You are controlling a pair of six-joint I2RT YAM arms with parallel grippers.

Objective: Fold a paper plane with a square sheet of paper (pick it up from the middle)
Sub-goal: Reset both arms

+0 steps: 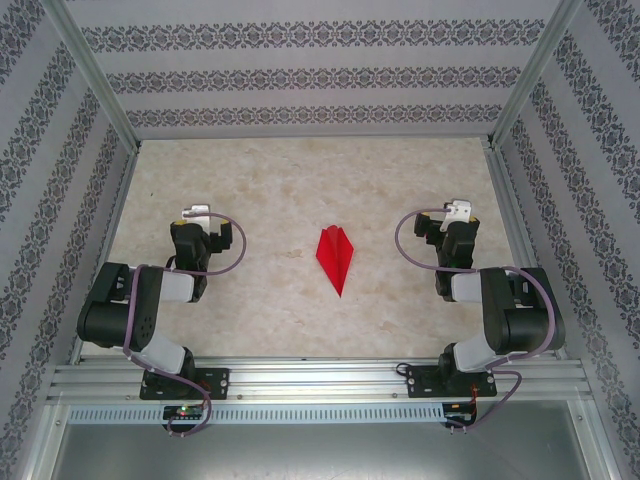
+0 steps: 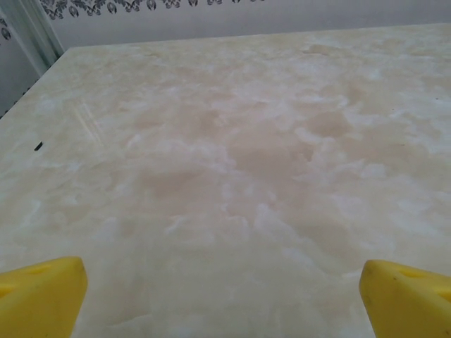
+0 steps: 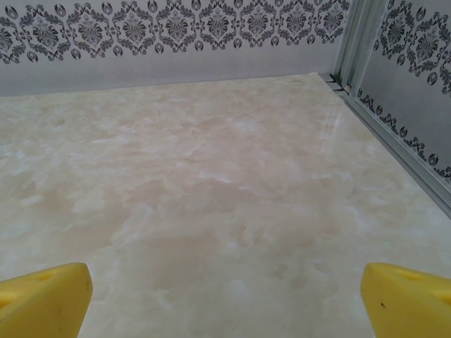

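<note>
**Red plane finished mid-table, both arms parked at the sides.**

The paper plane (image 1: 336,258) lay flat on the table (image 1: 250,315), its long thin point toward the near rail (image 1: 320,378), between the two arms and well apart from each. The left pincer (image 2: 224,299) was spread wide, with bare tabletop between its yellow fingertips (image 2: 42,296). The right pincer (image 3: 225,299) was spread the same, holding nothing. The folding looked done to me. The sound course was to leave the plane alone, and any further arm move should lift up and away from the centre so that no cable brushes such light paper. The surface was pale cream marbling, smooth and faintly glossy. The walls (image 1: 300,80) were grey patterned bands, with metal posts (image 1: 90,75) at the corners.
</note>
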